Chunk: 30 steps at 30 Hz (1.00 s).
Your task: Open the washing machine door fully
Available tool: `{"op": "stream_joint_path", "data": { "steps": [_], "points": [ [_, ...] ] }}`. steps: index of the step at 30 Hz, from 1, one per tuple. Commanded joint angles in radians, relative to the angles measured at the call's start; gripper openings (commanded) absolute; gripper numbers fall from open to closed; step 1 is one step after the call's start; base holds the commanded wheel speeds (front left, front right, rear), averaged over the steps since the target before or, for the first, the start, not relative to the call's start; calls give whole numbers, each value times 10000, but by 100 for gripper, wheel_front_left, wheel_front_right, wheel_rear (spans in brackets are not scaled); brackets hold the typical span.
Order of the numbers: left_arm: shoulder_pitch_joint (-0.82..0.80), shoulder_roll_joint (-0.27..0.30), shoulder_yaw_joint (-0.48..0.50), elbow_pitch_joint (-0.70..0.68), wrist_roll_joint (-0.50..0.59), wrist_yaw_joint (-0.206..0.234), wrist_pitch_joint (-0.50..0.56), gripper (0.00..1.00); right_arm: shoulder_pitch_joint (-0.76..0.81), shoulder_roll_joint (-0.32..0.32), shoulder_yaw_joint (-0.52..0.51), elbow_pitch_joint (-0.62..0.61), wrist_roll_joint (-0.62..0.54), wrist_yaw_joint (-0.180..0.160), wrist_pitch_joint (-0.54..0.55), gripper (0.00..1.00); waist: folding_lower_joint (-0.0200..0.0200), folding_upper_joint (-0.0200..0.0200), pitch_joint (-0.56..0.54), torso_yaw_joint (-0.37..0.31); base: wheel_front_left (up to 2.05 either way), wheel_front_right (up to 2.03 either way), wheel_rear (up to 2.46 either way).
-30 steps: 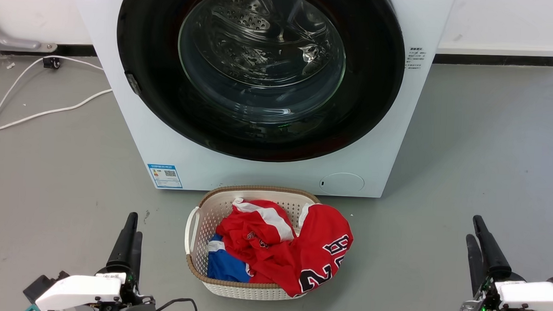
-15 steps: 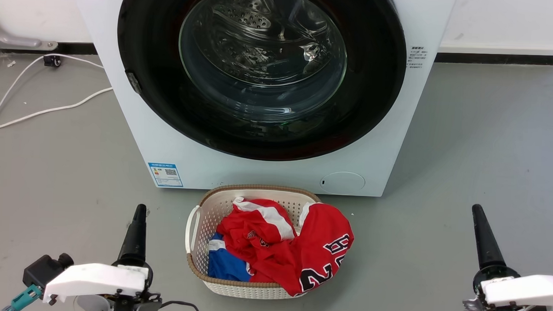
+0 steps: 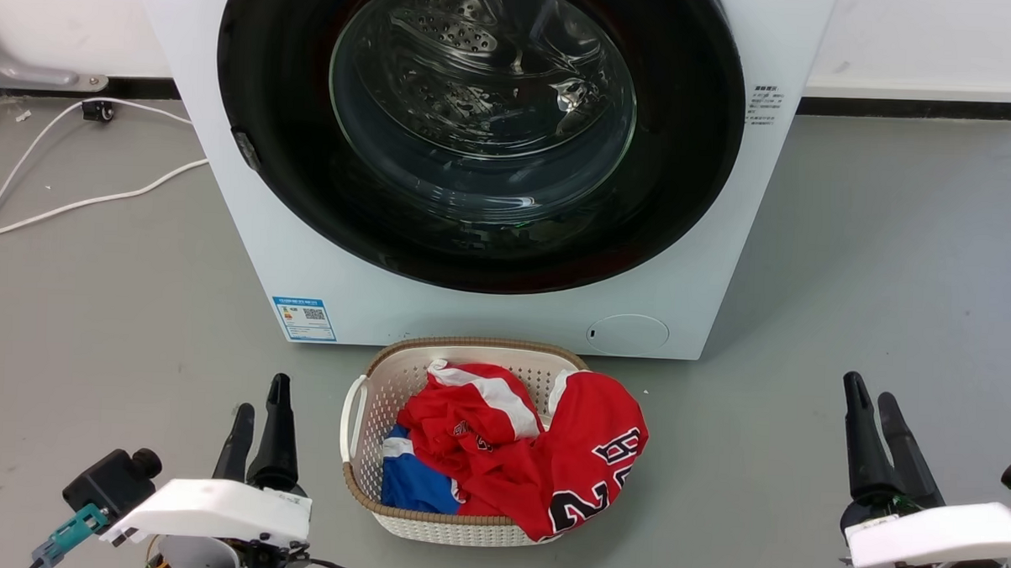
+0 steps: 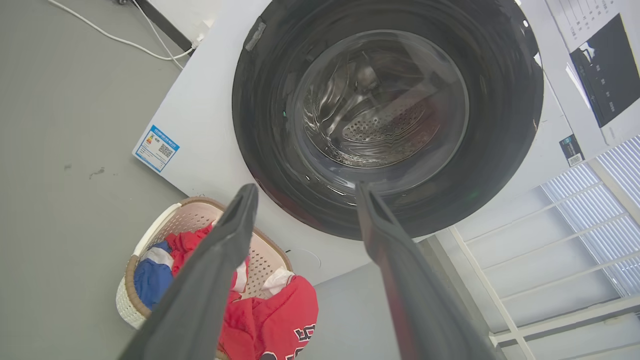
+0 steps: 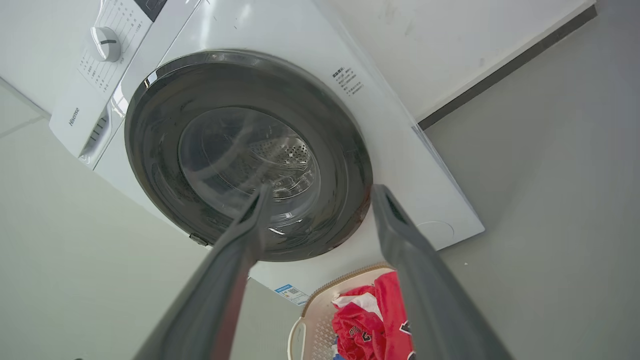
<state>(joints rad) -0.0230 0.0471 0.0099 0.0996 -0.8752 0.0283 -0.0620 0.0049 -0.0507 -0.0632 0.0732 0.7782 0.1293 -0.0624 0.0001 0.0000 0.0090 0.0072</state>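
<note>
- Basket [image 3: 470, 346]: cream and perforated, on the grey floor just in front of the washing machine [image 3: 470, 321], near its base. You can't tell whether they touch.
- In the basket there is a red jersey [image 3: 584, 455] with black-and-white numbers, draped over the right rim. A blue garment [image 3: 410, 482] is tucked low on the left.
- Washing machine door [image 3: 482, 123]: shut flat against the machine's front, facing you and the basket. It is a round black ring with no long axis, and its glass bowl is in the centre.
- The perforated drum [image 3: 464, 39] shows through the glass, and no laundry is visible inside it.
- A small grey tab [image 3: 245, 149] sits on the door's left rim.
- Your left gripper [image 3: 262, 396] is low, left of the basket and well apart from the door. Its fingers are spread, with a clear gap in the left wrist view [image 4: 305, 186].
- Your right gripper [image 3: 869, 389] is low, right of the basket. Its fingers are also parted and hold nothing, as the right wrist view [image 5: 321, 189] shows.
- The basket stands directly below the door, between the two grippers.
- Blue label sticker [image 3: 304, 319] is at the machine's lower left and the round filter cap [image 3: 628, 333] at its lower right.
- A white cable [image 3: 79, 206] runs across the floor left of the machine.
</note>
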Motion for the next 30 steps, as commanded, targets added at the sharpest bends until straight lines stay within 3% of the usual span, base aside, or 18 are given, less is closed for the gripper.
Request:
{"op": "stream_joint_path", "data": {
  "steps": [1,17,30],
  "points": [
    [12,25,-47,-210,389,78,-101,100,-3,-16,14,-220,-423,16,-115,100,0,0,0,5,0,0,0],
    [156,94,-561,-476,2660,469,-603,100,238,-11,14,-495,-2845,18,-605,100,0,0,-9,21,0,0,0],
    [267,154,-878,-560,3967,572,-937,100,386,-7,-57,-615,-4100,19,-926,100,0,0,-10,51,0,0,0]
  ]
}}
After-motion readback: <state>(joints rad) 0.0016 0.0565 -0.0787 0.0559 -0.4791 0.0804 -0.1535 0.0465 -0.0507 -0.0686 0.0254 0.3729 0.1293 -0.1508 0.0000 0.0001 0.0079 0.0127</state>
